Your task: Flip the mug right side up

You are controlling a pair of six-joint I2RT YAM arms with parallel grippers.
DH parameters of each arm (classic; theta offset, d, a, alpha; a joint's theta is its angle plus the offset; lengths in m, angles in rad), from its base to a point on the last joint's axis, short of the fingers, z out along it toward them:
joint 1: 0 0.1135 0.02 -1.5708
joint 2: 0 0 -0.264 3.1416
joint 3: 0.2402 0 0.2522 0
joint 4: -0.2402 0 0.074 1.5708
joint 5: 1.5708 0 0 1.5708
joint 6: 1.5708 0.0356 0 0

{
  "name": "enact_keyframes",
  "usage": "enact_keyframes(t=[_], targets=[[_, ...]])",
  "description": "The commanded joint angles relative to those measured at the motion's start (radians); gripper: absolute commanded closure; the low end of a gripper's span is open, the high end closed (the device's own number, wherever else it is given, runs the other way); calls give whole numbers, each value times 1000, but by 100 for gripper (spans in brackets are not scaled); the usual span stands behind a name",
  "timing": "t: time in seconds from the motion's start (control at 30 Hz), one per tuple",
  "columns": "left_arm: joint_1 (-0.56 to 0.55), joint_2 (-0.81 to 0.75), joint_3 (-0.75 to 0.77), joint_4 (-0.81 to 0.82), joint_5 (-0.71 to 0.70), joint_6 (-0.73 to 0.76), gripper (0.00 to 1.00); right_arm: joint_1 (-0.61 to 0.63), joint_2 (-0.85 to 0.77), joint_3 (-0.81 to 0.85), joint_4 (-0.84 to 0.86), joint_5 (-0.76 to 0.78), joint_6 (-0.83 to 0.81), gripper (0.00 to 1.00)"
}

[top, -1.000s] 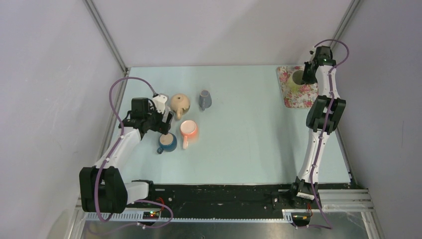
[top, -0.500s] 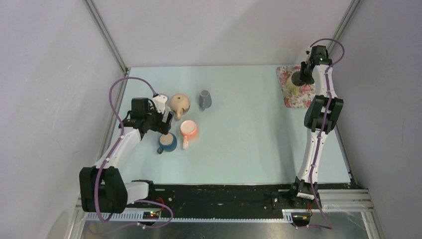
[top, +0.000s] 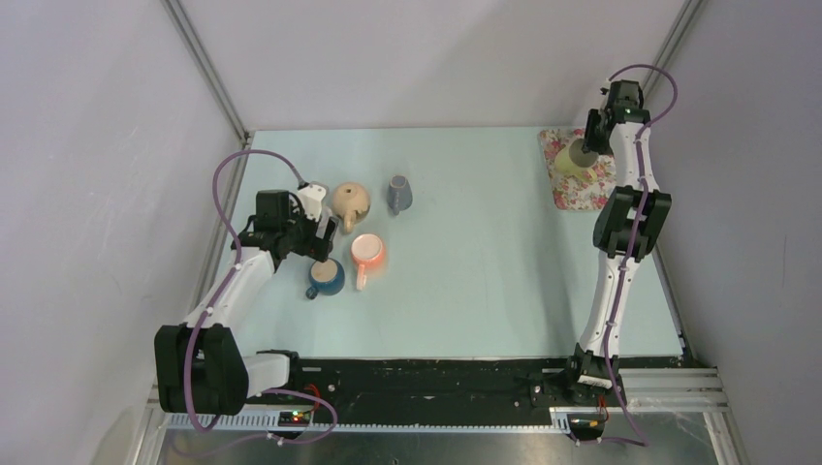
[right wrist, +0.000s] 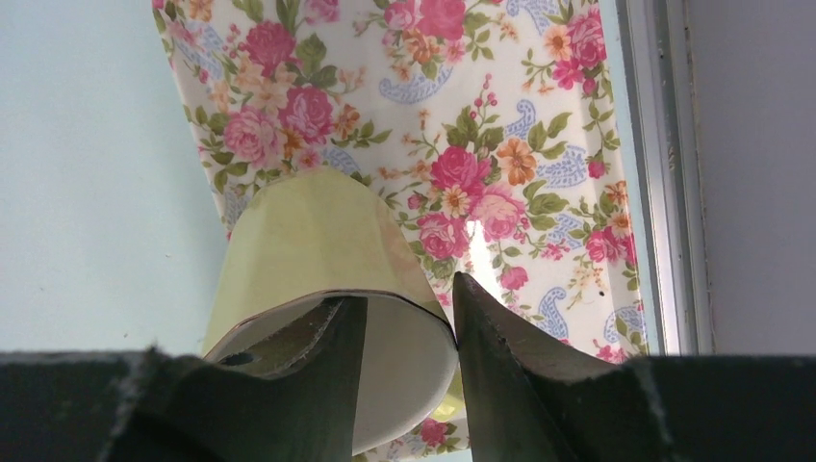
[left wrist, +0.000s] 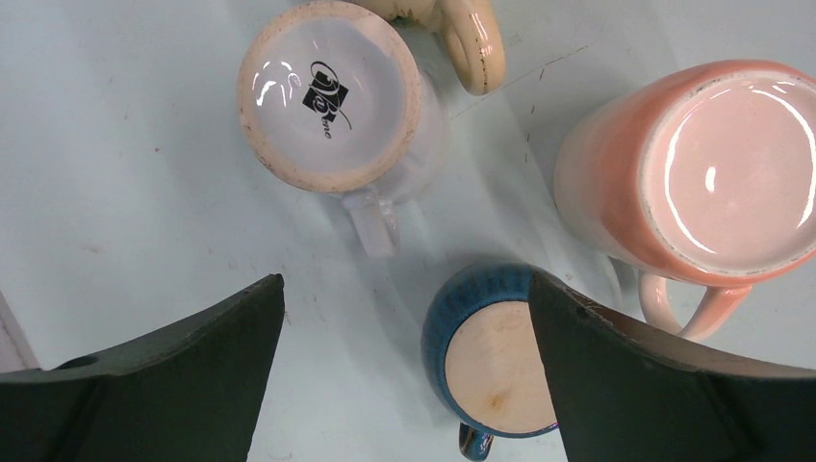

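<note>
A yellow-green mug (right wrist: 308, 241) with a white inside stands upright on the floral tray (right wrist: 539, 115) at the far right. My right gripper (right wrist: 404, 308) is part open at its rim, one finger inside and one outside. In the top view the mug (top: 580, 158) sits just below the right gripper (top: 591, 143). My left gripper (left wrist: 406, 289) is open and empty above a blue mug (left wrist: 491, 361) standing upside down, its tan base up. The right finger covers part of that base. In the top view the left gripper (top: 325, 240) is beside the blue mug (top: 326, 277).
A white mug (left wrist: 332, 96) stands upside down; a pink mug (left wrist: 731, 173) stands close right of the blue one. A tan mug (top: 350, 201) and a grey-blue mug (top: 398, 193) lie further back. The floral tray (top: 572, 184) lies by the right wall.
My right wrist has moved up and towards the back wall without the yellow-green mug. The left arm has not moved.
</note>
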Motion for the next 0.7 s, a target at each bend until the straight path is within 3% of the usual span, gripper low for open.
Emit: enact_keyframes(t=[0.0,0.47,0.67], targets=[[8,-18,-11,29,22,15,0,9,-62,30,54,7,41,57],[7,-17,-10,28,26,13,0,82,-63,38,86,79,16,54],[7,-23,-11,29,26,13,0,78,-109,30,108,59,19,41]])
